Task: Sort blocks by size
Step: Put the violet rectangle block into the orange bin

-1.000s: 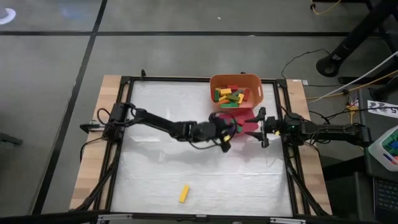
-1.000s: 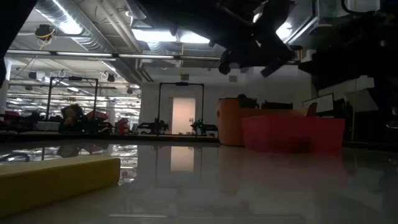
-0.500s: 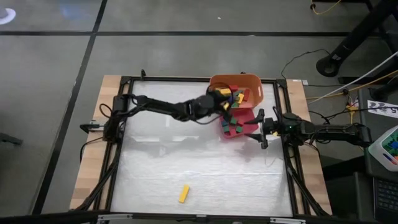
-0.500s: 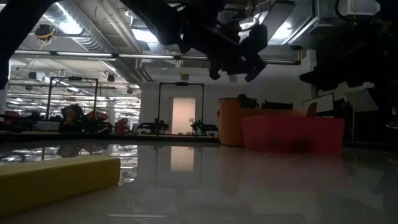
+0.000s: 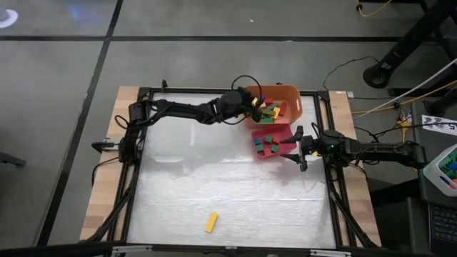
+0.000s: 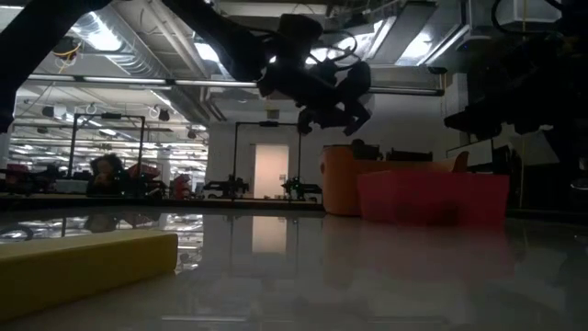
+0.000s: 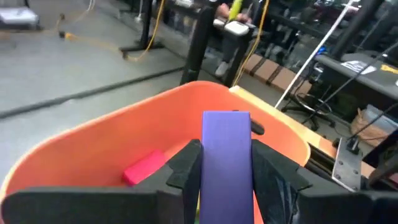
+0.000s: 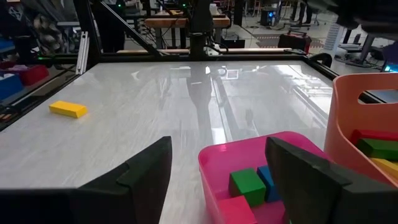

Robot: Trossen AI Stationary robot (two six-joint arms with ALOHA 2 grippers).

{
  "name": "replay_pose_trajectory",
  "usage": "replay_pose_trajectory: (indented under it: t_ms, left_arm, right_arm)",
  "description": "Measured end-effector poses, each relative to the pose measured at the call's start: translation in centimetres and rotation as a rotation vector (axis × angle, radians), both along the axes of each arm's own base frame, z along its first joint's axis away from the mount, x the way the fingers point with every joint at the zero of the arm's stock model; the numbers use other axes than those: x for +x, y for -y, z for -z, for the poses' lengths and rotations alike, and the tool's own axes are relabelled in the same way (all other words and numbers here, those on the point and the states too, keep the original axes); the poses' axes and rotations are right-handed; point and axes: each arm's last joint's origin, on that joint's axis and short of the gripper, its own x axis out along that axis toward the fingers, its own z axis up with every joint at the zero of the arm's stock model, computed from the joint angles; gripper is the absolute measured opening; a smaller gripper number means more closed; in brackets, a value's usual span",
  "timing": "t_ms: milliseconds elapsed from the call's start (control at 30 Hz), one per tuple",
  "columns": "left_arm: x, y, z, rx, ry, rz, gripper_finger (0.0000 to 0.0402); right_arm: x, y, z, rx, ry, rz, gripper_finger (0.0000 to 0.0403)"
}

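High view, upper centre of the frame: the left gripper (image 5: 251,107) reaches from the left edge of the white table (image 5: 214,178) to the left rim of the orange plastic bin (image 5: 285,93), which holds long wooden bars in green, yellow and red (image 5: 271,110). Left wrist view shows its two dark fingers (image 7: 186,163) clenched on the sides of a purple wooden block (image 7: 226,155), held upright over the bin's open mouth, with a pink-red bar (image 7: 144,168) lying inside against the orange wall.

Just below the bin in the high view, touching or almost touching it, sits the pink-red square plastic tray (image 5: 257,145), filled with little cubes in green, blue and red (image 5: 270,143). The right gripper (image 5: 295,146) waits at the tray's right edge, its arm coming in from the right side of the table. Right wrist view shows its fingers (image 8: 149,169) spread wide apart on either side of the tray corner, grasping nothing, with a green cube (image 8: 246,183) in the tray between them.

One yellow wooden bar (image 5: 211,222) lies alone near the lower middle of the table, well apart from both containers; the low view shows it at the lower left of the frame (image 6: 87,262), flat on the surface.
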Motion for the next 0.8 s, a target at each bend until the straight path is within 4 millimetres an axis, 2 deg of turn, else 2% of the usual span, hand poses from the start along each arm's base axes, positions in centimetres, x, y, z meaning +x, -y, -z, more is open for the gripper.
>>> replay_pose_trajectory:
  t_ms: [167,567,667,800]
  left_arm:
    - [-0.29,-0.63,0.35,-0.014,-0.034,-0.014,0.0111]
    - [-0.36,-0.79,0.37,0.113,-0.122,0.003,0.0114]
    - [-0.27,-0.51,0.37,0.118,-0.124,0.010,0.0132]
    - [-0.28,-0.55,0.37,0.066,-0.090,-0.004,0.0180]
  right_arm:
    - [0.00,0.00,-0.01,0.001,0.001,0.000,0.0257]
    - [0.00,0.00,-0.01,0.001,0.001,0.000,0.0257]
    - [0.00,0.00,-0.01,0.001,0.001,0.000,0.0257]
    - [0.00,0.00,0.00,0.001,0.000,0.000,0.0257]
